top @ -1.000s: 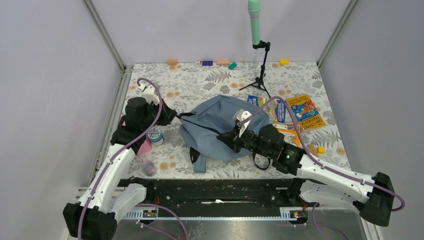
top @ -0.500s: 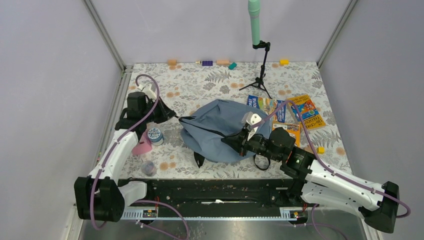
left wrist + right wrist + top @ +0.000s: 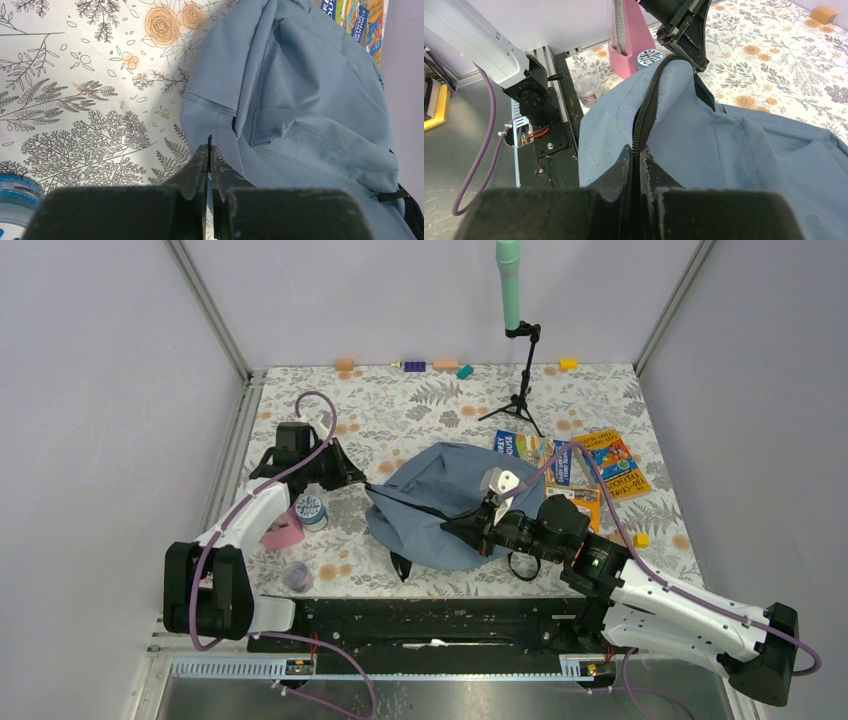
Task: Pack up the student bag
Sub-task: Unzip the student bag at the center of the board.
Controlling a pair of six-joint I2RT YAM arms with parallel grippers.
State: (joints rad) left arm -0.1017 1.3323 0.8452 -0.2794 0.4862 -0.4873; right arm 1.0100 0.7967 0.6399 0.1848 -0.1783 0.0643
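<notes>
The grey-blue student bag (image 3: 440, 502) lies slumped in the middle of the floral table. My left gripper (image 3: 352, 476) is at the bag's left end, shut on a thin black zipper pull whose tip sticks up between the jaws (image 3: 209, 141). The bag fills the right of the left wrist view (image 3: 305, 115). My right gripper (image 3: 462, 529) is at the bag's near side, shut on the bag's black zipper line (image 3: 642, 117), lifting that edge into a ridge. The left gripper (image 3: 681, 32) also shows at the far end of that zipper.
A pink wedge-shaped object (image 3: 285, 531), a blue-lidded round jar (image 3: 310, 510) and a small clear jar (image 3: 297, 575) stand left of the bag. Colourful books (image 3: 592, 470) lie to its right. A tripod stand (image 3: 521, 390) with a green microphone stands behind. Small blocks line the back edge.
My left gripper has moved down at the bag's left end. The bag has changed shape slightly. The right arm moved a little toward the near edge, then held still.
</notes>
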